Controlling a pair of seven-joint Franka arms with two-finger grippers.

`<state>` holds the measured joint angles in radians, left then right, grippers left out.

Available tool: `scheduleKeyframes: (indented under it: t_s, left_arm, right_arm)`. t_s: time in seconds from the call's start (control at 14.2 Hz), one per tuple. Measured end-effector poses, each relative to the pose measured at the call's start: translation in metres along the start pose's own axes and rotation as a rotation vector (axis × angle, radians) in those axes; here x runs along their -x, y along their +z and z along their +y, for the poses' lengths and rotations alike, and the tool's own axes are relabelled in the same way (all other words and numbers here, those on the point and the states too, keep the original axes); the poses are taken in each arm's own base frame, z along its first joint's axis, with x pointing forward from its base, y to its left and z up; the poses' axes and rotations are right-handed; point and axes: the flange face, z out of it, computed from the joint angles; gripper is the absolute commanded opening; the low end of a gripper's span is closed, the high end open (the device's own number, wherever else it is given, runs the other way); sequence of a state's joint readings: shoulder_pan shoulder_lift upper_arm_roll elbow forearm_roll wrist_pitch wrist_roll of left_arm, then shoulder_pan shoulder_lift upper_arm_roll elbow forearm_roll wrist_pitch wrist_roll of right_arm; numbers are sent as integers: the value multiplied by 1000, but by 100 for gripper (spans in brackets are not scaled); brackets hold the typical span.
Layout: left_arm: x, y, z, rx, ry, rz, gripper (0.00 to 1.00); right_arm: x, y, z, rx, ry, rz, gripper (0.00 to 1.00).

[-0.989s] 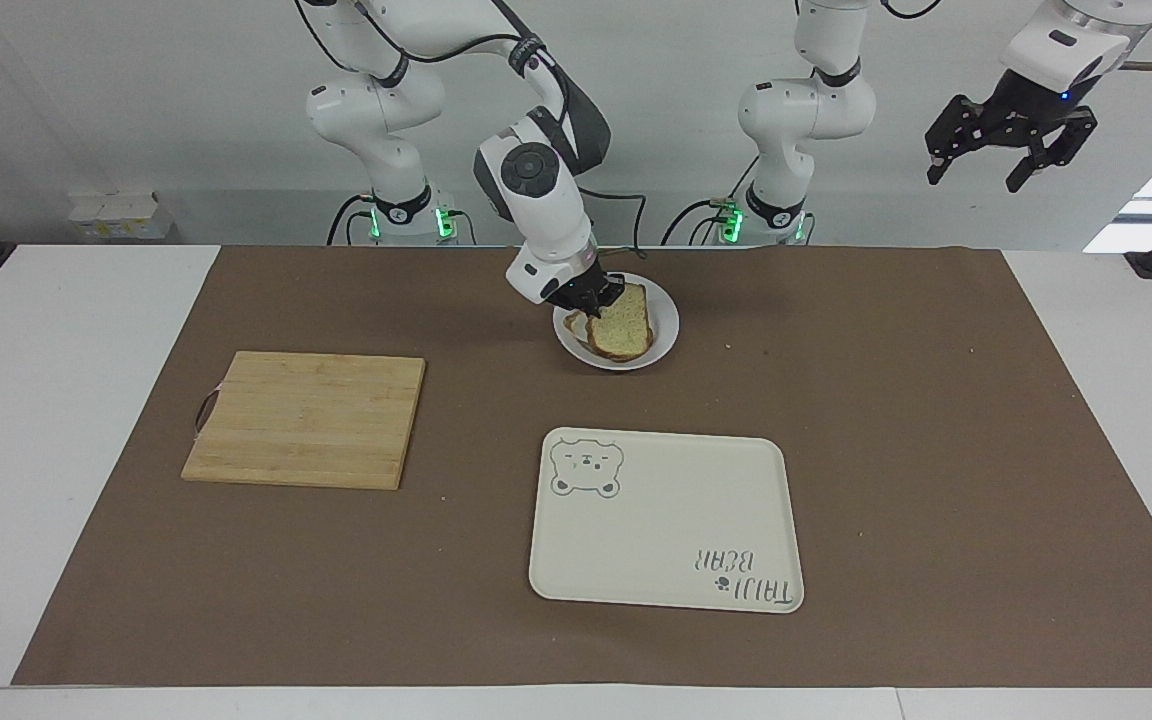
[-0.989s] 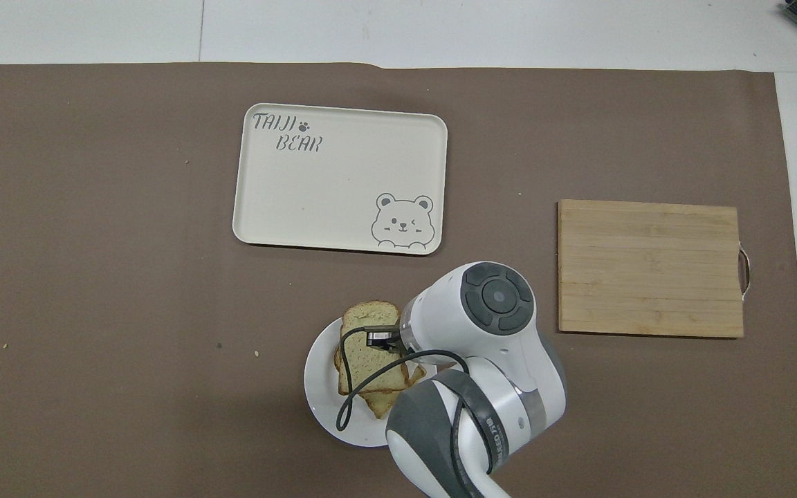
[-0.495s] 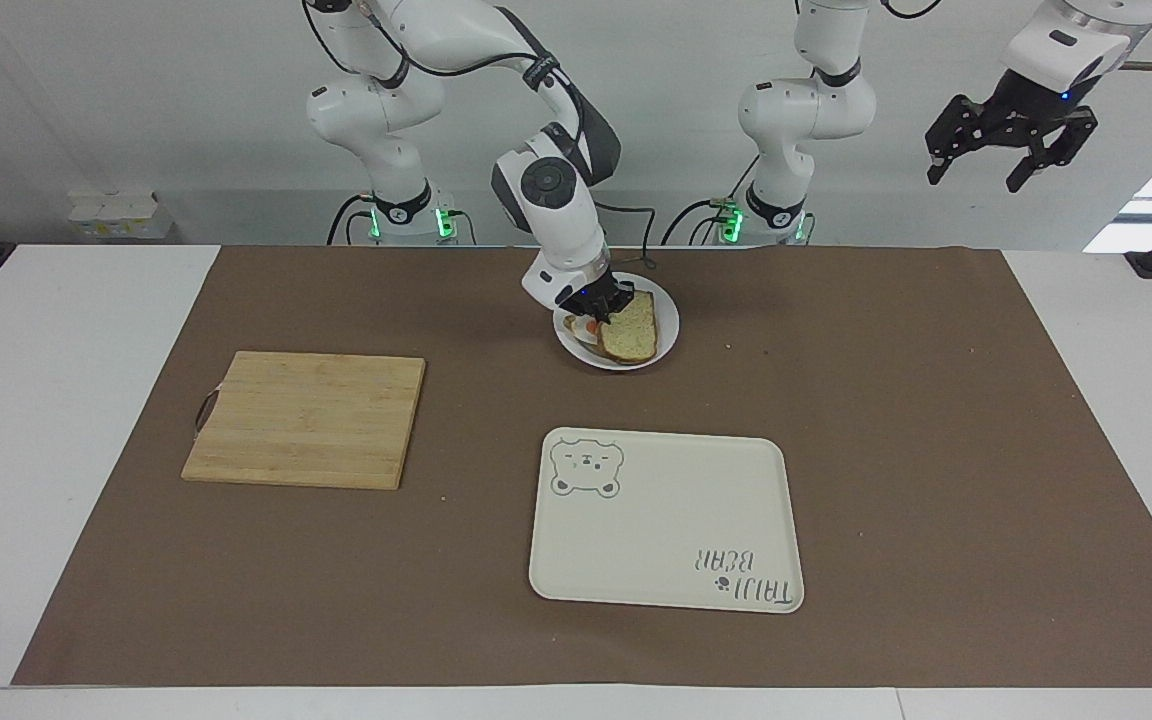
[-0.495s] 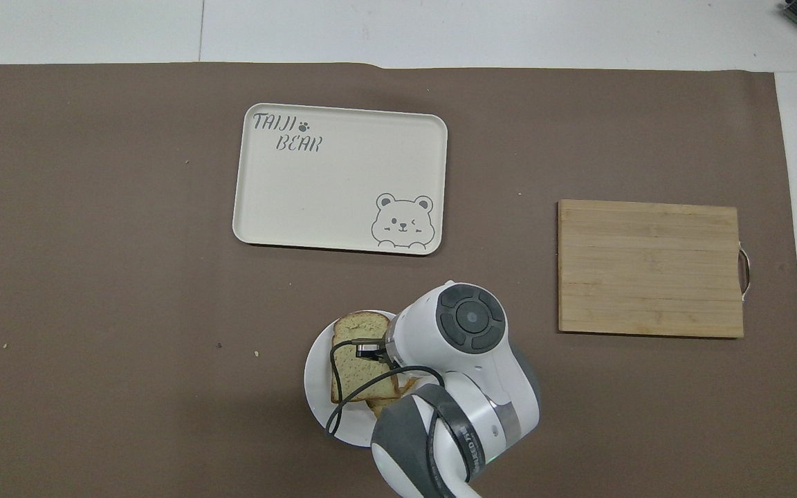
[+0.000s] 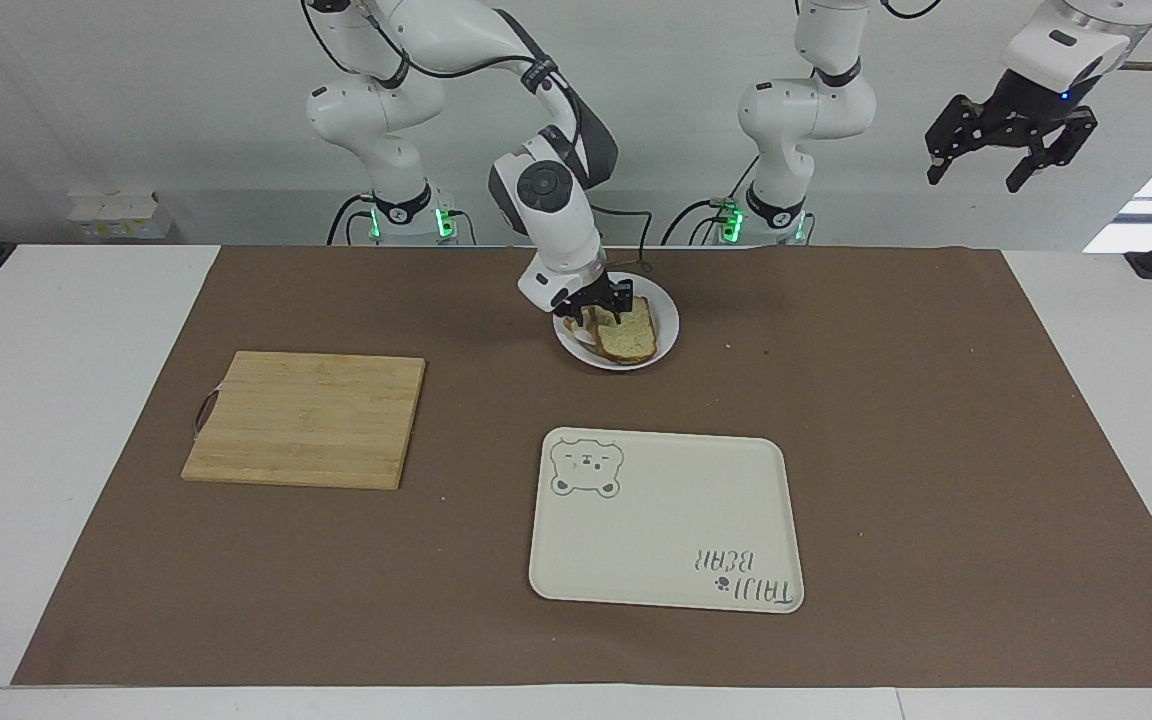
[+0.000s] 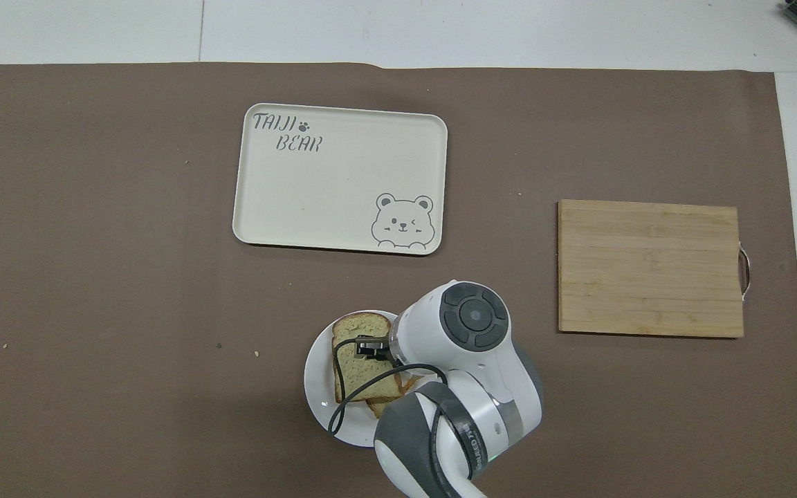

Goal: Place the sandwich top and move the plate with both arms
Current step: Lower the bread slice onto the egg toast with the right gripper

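The sandwich top [image 5: 628,336] [image 6: 355,361], a pale speckled slice with a brown crust, lies flat on another slice on the small white plate [image 5: 667,322] [image 6: 315,391]. The plate sits close to the robots, near the middle of the table. My right gripper [image 5: 604,306] hangs just over the middle of the sandwich top. It is open, its fingers apart and gripping nothing. In the overhead view the right wrist [image 6: 474,318] hides part of the plate. My left gripper [image 5: 1011,150] waits open, high in the air off the left arm's end of the table.
A cream tray with a bear drawing [image 5: 666,520] [image 6: 340,180] lies farther from the robots than the plate. A wooden cutting board [image 5: 306,420] [image 6: 651,268] sits toward the right arm's end. A brown mat [image 5: 936,450] covers the table.
The right gripper brought the slice down onto the stack on the plate, then opened and let it go. The slice now lies flat. The left arm has not moved.
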<state>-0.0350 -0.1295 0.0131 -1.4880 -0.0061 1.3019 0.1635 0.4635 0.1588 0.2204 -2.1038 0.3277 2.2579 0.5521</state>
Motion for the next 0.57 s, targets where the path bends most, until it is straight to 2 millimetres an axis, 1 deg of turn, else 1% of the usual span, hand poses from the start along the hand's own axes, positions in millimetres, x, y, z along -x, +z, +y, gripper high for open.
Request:
scheduleKeyframes:
  t_s: [0.28,0.42,0.57]
  left_arm:
    - [0,0,0,0,0,0,100]
    - [0,0,0,0,0,0,100]
    - [0,0,0,0,0,0,100]
  right_arm:
    - [-4,-5,1,2,-4,14,100]
    - [-14,-17,6,23,-20,54,100]
    - [-28,-35,18,49,-24,91,100]
